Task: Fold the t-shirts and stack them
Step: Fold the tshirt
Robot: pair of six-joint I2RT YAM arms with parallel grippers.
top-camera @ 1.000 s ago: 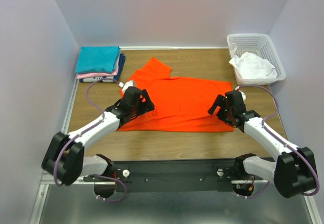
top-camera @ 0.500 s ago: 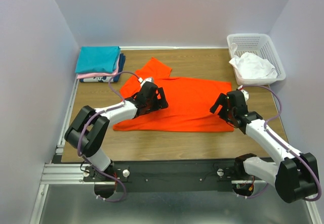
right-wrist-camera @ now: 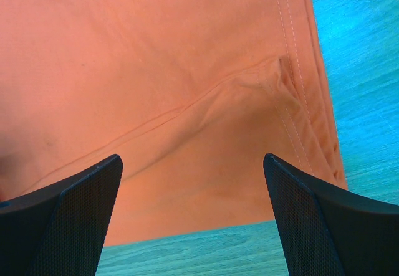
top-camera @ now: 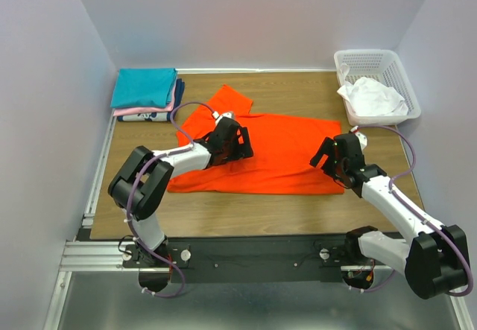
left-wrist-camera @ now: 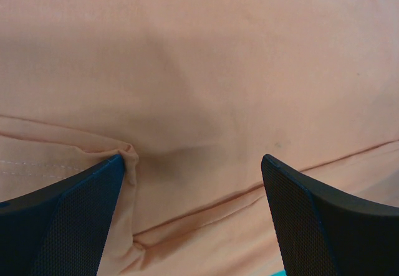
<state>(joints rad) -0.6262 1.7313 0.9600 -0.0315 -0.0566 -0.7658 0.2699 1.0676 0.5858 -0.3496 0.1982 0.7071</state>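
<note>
The orange-red t-shirt (top-camera: pixel 279 155) lies spread on the wooden table, one sleeve (top-camera: pixel 227 100) pointing to the back. My left gripper (top-camera: pixel 240 145) is open low over the shirt's left middle; its wrist view shows shirt cloth (left-wrist-camera: pixel 206 70) and a fold seam between the jaws. My right gripper (top-camera: pixel 328 156) is open above the shirt's right near corner; the hem (right-wrist-camera: pixel 299 95) and bare table show in its wrist view. A folded stack with a teal shirt (top-camera: pixel 145 86) on top, pink and navy below, sits at the back left. A white shirt (top-camera: pixel 373 97) lies crumpled in the basket.
The white plastic lattice basket (top-camera: pixel 373 62) stands at the back right corner. Grey walls close in the table on three sides. Bare wood (top-camera: pixel 246 211) shows along the near edge in front of the shirt.
My left arm has swung right and further onto the shirt, from its left edge toward the middle. The shirt's left edge now lies flatter. My right arm has barely moved.
</note>
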